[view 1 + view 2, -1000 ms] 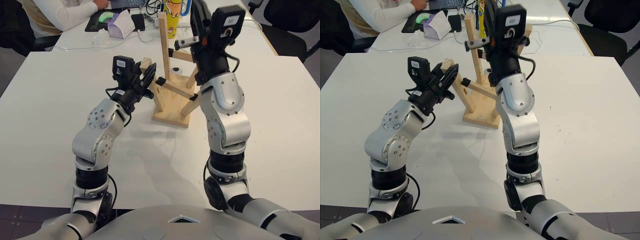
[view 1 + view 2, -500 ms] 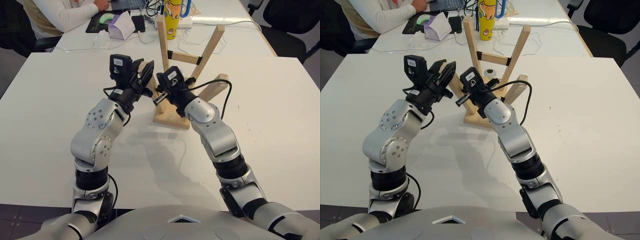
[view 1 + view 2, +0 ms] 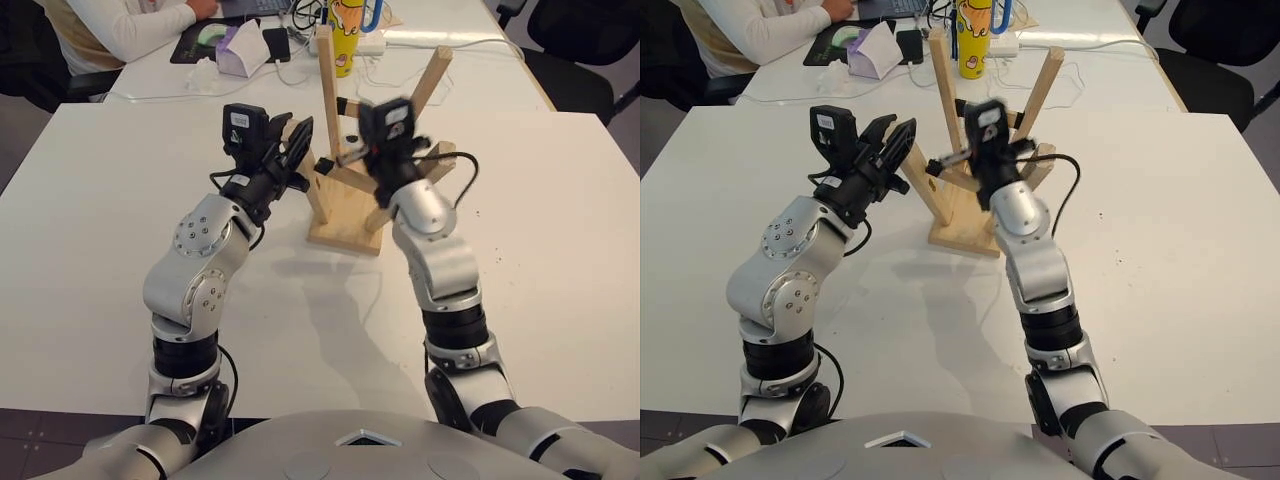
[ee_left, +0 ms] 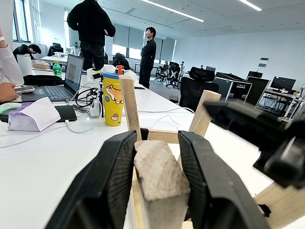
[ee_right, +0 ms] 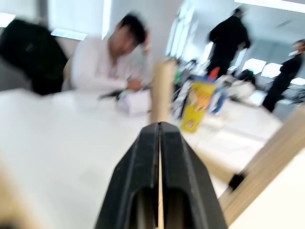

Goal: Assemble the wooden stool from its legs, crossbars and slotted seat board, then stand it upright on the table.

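Upside-down stool (image 3: 345, 228) stands upper centre on the tabletop (image 3: 120, 200), legs up; left hand (image 3: 290, 150) grasps the leaning left leg (image 4: 159, 171), clenched empty right hand (image 5: 159, 129) just right of it.

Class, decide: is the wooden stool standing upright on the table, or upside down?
Upside down: the seat board lies flat on the table and the legs point upward.
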You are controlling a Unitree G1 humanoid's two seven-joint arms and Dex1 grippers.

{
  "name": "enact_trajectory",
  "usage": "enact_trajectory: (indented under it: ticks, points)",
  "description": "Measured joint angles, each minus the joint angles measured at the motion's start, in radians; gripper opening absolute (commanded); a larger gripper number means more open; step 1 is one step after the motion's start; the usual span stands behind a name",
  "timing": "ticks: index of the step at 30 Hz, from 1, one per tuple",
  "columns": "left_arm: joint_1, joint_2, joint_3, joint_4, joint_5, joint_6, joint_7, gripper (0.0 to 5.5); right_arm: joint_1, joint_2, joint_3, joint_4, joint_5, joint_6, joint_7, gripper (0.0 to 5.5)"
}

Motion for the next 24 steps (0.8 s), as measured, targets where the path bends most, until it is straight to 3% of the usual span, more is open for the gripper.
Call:
enact_trajectory:
  ticks: [13,17,20,24]
  points:
    - [-0.003,0.003,0.003,0.014,0.0,-0.012,-0.012,1.56,-0.044,0.052,0.017,-0.039,0.001,-0.071,-0.004,0.0]
    - [-0.003,0.002,0.008,0.014,0.002,-0.011,-0.008,1.56,0.036,-0.079,0.202,0.058,-0.032,0.195,0.158,0.0]
    - [-0.008,0.001,0.015,0.007,-0.001,-0.013,-0.009,1.56,0.014,-0.207,0.288,0.043,-0.068,0.188,0.255,0.0]
    - [-0.016,0.0,0.017,0.007,-0.001,-0.015,-0.009,1.56,-0.002,-0.249,0.318,0.046,-0.082,0.165,0.277,0.0]
